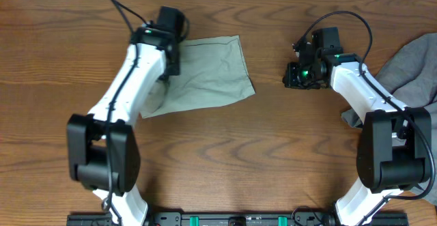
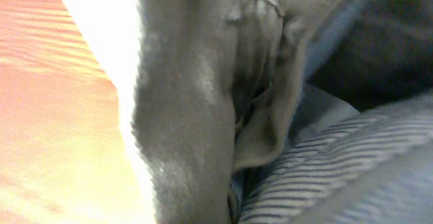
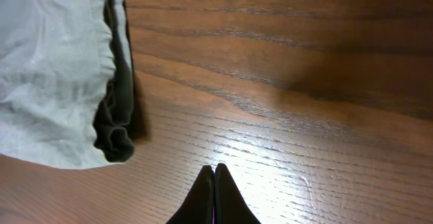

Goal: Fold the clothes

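The khaki-green shorts (image 1: 205, 76) lie spread on the table left of centre. My left gripper (image 1: 171, 45) is raised at their left edge and shut on the cloth. In the left wrist view bunched khaki fabric (image 2: 196, 102) fills the frame and runs into the gripper (image 2: 234, 204), beside striped cloth. My right gripper (image 1: 299, 76) hovers over bare wood to the right of the shorts, shut and empty; its fingertips meet (image 3: 214, 173). Pale cloth with a dark gathered edge (image 3: 54, 68), apparently the shorts' end, lies to its left.
A darker grey garment (image 1: 413, 65) is heaped at the table's right edge, partly behind the right arm. Bare wooden table (image 1: 225, 144) lies between the two arm bases. A black rail (image 1: 232, 219) runs along the front edge.
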Controlling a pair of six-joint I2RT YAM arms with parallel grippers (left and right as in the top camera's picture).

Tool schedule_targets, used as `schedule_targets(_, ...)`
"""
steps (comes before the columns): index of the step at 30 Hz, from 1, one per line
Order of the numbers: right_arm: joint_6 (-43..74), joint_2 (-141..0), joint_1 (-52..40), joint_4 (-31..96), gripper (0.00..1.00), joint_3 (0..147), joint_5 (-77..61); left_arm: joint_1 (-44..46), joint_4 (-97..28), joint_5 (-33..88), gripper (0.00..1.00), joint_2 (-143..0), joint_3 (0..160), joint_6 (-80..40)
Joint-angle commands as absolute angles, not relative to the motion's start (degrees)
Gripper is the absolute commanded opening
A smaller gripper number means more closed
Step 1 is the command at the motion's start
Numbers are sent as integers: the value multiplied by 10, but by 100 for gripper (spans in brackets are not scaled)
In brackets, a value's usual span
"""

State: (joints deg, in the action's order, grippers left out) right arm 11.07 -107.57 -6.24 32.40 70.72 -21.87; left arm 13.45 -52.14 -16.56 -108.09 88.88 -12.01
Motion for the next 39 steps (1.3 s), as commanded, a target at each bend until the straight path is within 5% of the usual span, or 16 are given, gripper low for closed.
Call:
schedule_targets(1, 109, -1075, -72, 326, 1, 708, -205, 72, -544, -308, 6, -1012, 907, -57)
schedule_targets(16, 109, -1075, -72, 321, 1, 708, -205, -81, -549, -311, 6, -967, 976, 89)
schedule_targets(20, 109, -1075, -72, 321, 1, 708, -205, -68, -540, -225, 6, -971, 982, 98)
schedule_targets(39, 108, -1075, -72, 329, 1, 708, -210, 76, -561, -170, 6, -1131, 980, -102)
